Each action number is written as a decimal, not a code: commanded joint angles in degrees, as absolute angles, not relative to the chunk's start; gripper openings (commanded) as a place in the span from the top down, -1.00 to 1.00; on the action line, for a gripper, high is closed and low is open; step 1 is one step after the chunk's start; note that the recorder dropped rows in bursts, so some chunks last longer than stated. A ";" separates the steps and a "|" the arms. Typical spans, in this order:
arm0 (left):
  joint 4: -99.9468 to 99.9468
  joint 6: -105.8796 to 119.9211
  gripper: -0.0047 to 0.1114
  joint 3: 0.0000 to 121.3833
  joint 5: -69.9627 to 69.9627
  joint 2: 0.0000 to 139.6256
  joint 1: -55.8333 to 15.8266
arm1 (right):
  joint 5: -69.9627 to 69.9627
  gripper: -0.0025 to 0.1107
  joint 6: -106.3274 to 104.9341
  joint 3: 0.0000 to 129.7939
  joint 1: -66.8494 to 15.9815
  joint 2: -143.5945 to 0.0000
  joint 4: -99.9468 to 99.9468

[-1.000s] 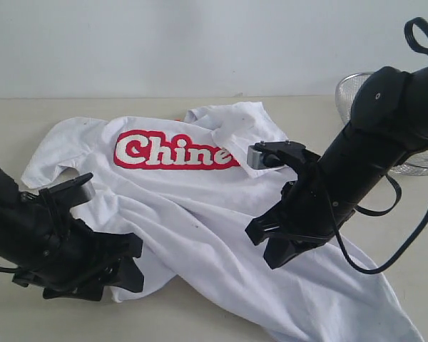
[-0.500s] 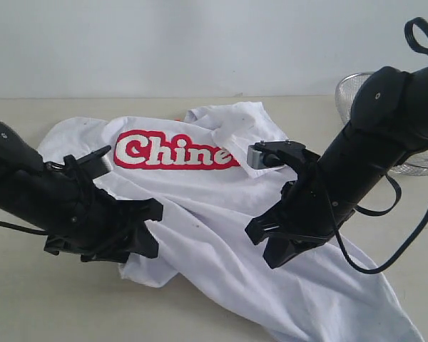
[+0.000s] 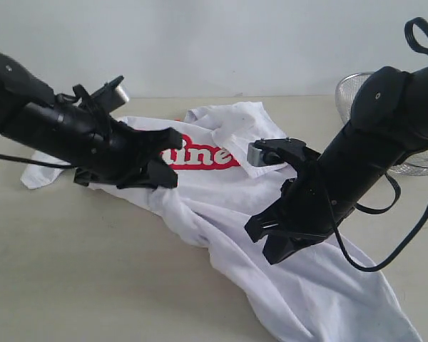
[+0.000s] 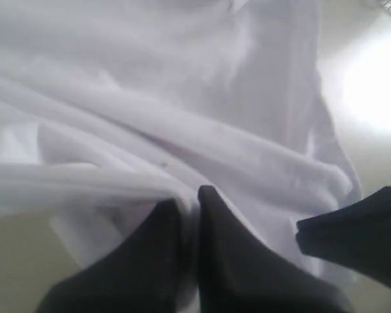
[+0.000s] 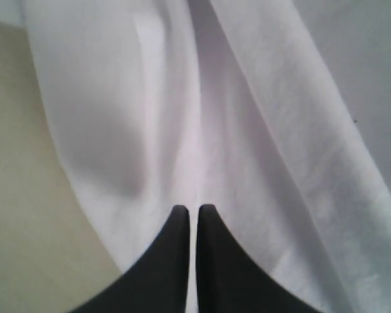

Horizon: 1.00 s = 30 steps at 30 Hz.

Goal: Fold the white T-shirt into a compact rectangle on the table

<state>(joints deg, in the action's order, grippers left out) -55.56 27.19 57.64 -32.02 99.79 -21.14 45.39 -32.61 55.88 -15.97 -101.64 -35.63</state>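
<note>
The T-shirt [image 3: 221, 235] is soft, matt white cloth, thin and heavily creased, with a flat red print [image 3: 207, 155] across the chest. The bench [image 3: 71, 271] is smooth, pale and matt. The left gripper [image 4: 189, 195] and right gripper [image 5: 187, 212] look like smooth black plastic, slightly glossy. The basket [image 3: 353, 89] is shiny metal wire mesh.

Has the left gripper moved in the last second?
Yes. The left gripper moved toward the table's far edge, now covering part of the white T-shirt's red lettering.

Crumpled white T-shirt [image 3: 200, 206] sprawls across beige table [image 3: 71, 271].
</note>
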 commanded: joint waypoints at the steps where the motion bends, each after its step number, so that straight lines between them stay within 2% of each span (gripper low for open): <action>1: -56.04 25.68 0.84 62.60 -33.75 101.51 -20.58 | 45.23 0.96 -32.95 56.08 -15.83 -101.82 -35.46; 14: -55.38 26.37 0.84 73.98 -34.74 114.05 -19.57 | 38.39 0.96 -31.91 56.08 -15.83 -97.16 -35.47; 28: -55.92 27.07 0.84 88.04 -38.58 124.36 -16.27 | 40.87 0.95 -37.57 56.08 -15.94 -95.36 -35.70; 30: -55.92 27.07 0.84 89.13 -39.04 125.06 -15.90 | 41.47 0.89 -41.13 56.08 -15.94 -95.27 -36.23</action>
<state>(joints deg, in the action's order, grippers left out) -55.48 26.65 87.53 -38.32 124.44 -16.38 40.48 -36.95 55.88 -15.97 -96.23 -35.74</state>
